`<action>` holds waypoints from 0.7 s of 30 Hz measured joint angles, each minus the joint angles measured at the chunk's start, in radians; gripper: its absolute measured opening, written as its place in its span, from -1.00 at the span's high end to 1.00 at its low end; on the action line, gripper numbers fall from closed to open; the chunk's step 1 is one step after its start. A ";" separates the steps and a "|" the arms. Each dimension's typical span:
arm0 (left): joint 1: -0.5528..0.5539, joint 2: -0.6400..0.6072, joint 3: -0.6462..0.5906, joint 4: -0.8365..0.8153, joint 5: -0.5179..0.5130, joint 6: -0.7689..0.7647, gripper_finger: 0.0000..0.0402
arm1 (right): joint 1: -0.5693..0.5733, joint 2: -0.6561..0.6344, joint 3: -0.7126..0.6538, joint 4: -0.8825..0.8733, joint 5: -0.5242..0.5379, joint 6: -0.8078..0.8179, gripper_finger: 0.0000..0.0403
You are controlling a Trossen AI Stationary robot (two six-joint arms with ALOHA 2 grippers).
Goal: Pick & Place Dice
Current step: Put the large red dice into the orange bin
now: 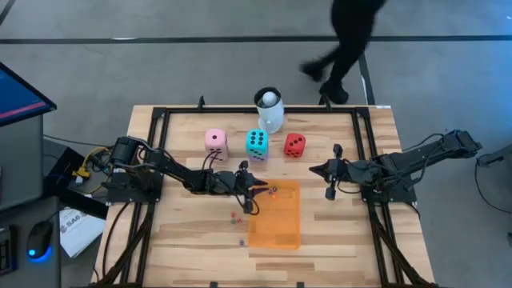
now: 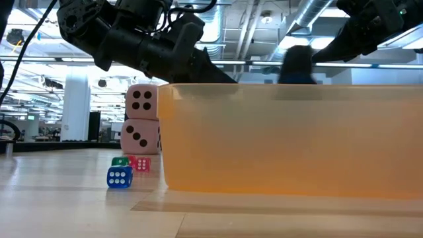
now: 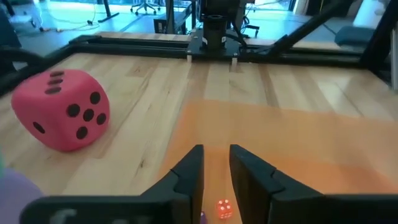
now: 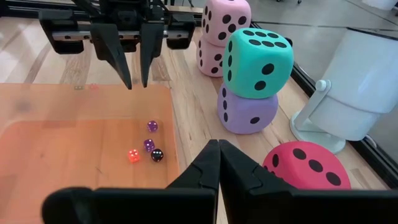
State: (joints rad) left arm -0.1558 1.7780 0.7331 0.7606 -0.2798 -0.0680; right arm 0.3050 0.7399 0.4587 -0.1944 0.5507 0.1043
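A pink die (image 4: 226, 17) sits on another pink one, and a teal die (image 4: 257, 56) rests on a purple die (image 4: 246, 112). A red die (image 3: 62, 109) lies on the wood beside them. Several tiny dice (image 4: 149, 144) lie in an orange see-through tray (image 1: 276, 228), among them an orange one (image 3: 224, 209). My left gripper (image 4: 135, 83) hangs over the tray's left edge. Its fingers are a narrow gap apart with nothing between them. My right gripper (image 1: 330, 190) is shut and holds nothing, clear of the table to the right of the tray.
A white mug (image 1: 270, 112) with a ball in it stands at the far edge behind the big dice. Four tiny dice, blue (image 2: 119, 177), green (image 2: 119, 161) and two pink (image 2: 141, 164), lie on the wood left of the tray. A person walks past beyond the table.
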 joint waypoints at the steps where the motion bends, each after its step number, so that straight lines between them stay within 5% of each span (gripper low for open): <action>1: 0.000 -0.012 -0.002 -0.012 0.000 0.028 0.71 | 0.000 0.000 0.000 -0.001 0.000 0.000 1.00; 12: -0.001 -0.296 -0.016 -0.277 0.000 0.071 0.95 | 0.000 0.000 0.000 -0.010 0.000 0.000 1.00; 21: 0.000 -0.561 -0.194 -0.327 0.000 0.073 0.99 | 0.000 0.000 0.000 -0.007 0.000 0.000 1.00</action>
State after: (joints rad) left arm -0.1557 1.2167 0.5389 0.4340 -0.2800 0.0050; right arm 0.3052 0.7403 0.4587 -0.2016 0.5507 0.1047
